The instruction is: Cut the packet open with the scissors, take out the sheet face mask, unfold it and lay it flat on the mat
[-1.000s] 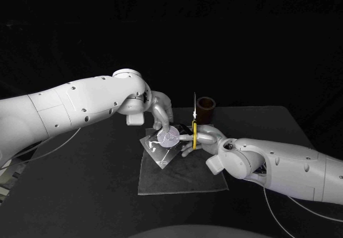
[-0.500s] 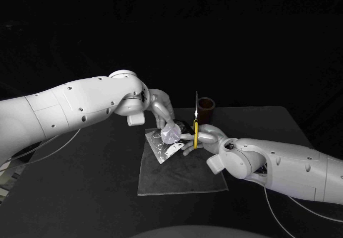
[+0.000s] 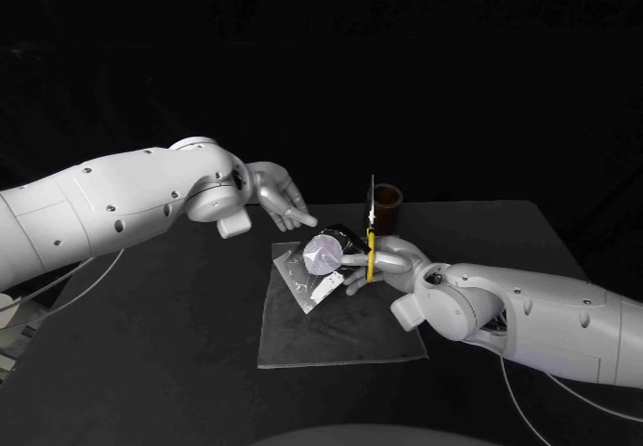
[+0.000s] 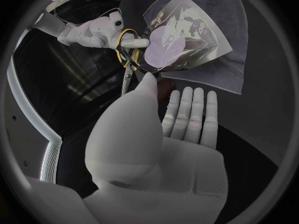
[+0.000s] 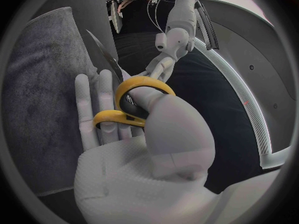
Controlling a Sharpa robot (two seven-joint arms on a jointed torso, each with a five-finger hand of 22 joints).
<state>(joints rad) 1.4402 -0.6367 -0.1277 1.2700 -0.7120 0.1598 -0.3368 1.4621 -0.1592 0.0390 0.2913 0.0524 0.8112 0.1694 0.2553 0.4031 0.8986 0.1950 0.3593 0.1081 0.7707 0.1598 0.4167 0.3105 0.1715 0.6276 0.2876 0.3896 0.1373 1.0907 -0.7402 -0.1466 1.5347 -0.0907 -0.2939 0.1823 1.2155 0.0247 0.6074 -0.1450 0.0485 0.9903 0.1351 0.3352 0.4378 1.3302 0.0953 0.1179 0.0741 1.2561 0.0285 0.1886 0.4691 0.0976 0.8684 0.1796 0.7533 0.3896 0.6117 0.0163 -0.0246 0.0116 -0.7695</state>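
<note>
The left hand hovers centre-left of the frame, fingers spread, holding nothing. Just below it, the packet is held up above the mat, its upper edge beside the right hand. That hand grips the yellow-handled scissors, blades pointing straight up the picture. The same hand holds the packet.

The head camera looks down from above on the black table. Wrist cameras sit close behind the silver left hand and right hand, facing along the fingers. All share the yellow-handled metal scissors and grey cloth mat.
</note>
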